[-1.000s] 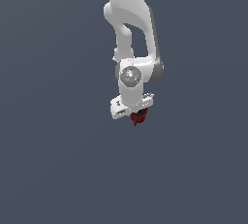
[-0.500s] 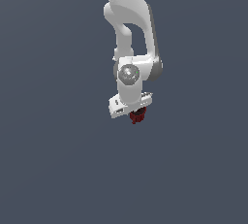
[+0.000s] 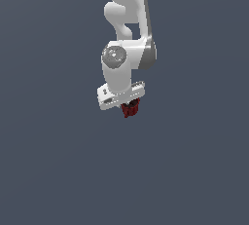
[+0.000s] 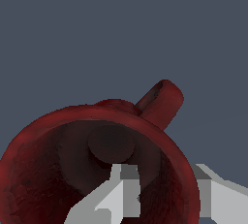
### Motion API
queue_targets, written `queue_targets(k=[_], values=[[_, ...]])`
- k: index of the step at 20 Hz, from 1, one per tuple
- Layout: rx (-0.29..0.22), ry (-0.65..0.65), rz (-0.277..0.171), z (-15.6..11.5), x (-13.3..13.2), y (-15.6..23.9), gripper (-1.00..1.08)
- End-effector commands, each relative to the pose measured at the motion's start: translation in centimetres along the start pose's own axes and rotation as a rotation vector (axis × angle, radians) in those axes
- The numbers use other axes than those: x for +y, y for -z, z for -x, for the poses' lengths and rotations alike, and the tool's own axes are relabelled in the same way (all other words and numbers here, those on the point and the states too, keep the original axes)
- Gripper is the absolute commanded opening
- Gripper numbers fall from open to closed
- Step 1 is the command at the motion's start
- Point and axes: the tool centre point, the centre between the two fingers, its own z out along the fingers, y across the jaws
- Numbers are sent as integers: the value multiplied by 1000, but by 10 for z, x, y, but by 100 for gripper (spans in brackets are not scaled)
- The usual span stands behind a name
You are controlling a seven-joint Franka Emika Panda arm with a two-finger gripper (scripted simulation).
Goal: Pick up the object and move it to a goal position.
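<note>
Dark red object (image 3: 130, 108) is hanging under the gripper (image 3: 127, 106), jaws clamped on its wall, one finger (image 4: 118, 196) inside. Carrying is the step in hand; no goal is showing, so next calls for a steady hold.

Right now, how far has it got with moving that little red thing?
The pickup looks done: the red object sits in the hand, one finger inside its hollow, one outside. Carrying is in hand. Reaching the goal is left, but no goal marker shows, so how much remains can't be told.
</note>
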Motion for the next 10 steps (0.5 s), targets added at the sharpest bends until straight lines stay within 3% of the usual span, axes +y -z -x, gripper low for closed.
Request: queue_targets(k=[1,10], values=[[3,-1,1,10,12,24,-100],[3,-1,0,52,59,116,-100]])
